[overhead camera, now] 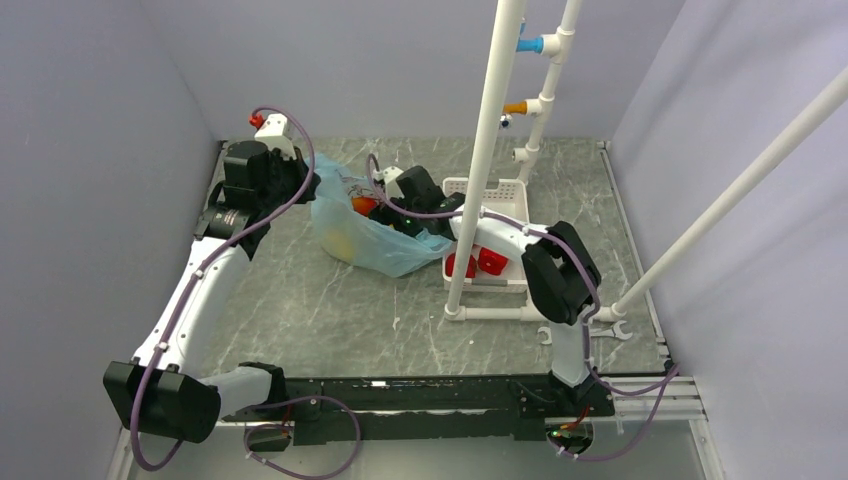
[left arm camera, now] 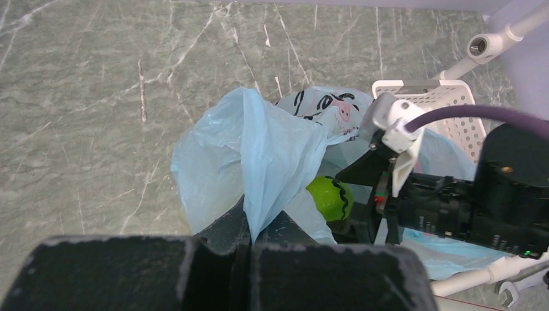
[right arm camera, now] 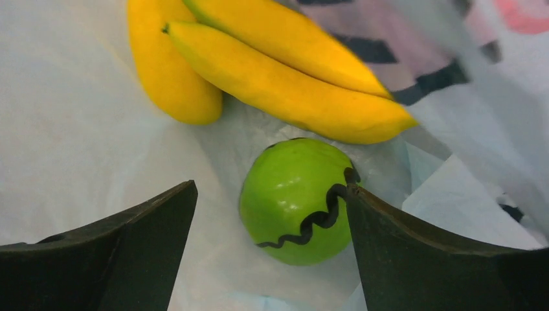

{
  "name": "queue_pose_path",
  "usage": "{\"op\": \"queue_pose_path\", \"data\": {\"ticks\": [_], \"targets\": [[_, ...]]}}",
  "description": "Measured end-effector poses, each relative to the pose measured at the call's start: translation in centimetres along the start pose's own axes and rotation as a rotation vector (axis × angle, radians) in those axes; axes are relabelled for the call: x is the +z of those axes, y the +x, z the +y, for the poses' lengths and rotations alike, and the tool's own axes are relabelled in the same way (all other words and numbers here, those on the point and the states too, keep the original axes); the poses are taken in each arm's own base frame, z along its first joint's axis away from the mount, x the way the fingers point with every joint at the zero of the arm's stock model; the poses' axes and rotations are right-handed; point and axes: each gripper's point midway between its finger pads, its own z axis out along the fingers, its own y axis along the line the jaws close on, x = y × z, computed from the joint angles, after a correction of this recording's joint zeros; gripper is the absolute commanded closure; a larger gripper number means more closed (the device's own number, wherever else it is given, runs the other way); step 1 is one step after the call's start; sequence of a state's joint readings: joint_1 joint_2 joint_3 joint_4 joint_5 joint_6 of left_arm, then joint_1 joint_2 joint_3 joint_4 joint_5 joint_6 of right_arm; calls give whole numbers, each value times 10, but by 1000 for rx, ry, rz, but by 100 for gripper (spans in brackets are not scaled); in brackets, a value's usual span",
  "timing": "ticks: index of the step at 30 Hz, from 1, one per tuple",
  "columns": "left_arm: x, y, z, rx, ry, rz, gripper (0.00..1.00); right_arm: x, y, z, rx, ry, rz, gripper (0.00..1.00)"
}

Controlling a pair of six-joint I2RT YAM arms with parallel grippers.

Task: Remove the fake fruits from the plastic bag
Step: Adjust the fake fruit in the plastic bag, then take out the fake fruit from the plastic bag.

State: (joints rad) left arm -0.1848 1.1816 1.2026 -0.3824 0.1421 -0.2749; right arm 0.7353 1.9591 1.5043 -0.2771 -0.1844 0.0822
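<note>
The light-blue plastic bag lies at the back middle of the table, its mouth facing right. My left gripper is shut on a fold of the bag's rim and holds it up. My right gripper is open inside the bag, its jaws on either side of the green fruit, whose side touches the right finger. Yellow bananas lie just beyond it. The green fruit also shows in the left wrist view. A red-orange piece shows at the bag's mouth.
A white slotted basket stands right of the bag and holds red pieces. A white pipe frame rises in front of it, with its base bar and a wrench on the table. Grey walls close in the table.
</note>
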Motion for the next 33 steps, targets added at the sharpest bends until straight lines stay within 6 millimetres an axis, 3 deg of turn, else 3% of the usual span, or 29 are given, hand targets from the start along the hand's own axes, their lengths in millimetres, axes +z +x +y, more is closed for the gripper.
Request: {"op": "queue_pose_path", "data": {"ticks": [6, 11, 13, 16, 21, 27, 33], "targets": [[0, 0, 0, 0, 0, 1, 100, 12, 25, -13, -71, 53, 63, 5], [0, 0, 0, 0, 0, 1, 100, 26, 45, -22, -105, 97, 116, 14], [0, 0, 0, 0, 0, 1, 100, 31, 51, -24, -108, 105, 130, 21], [0, 0, 0, 0, 0, 2, 100, 33, 49, -24, -111, 114, 124, 39], [0, 0, 1, 0, -5, 1, 100, 34, 46, -23, -107, 118, 117, 61], [0, 0, 2, 0, -9, 1, 100, 19, 28, -10, -48, 52, 47, 92], [0, 0, 3, 0, -19, -1, 100, -38, -40, 4, 44, -77, -179, 100]]}}
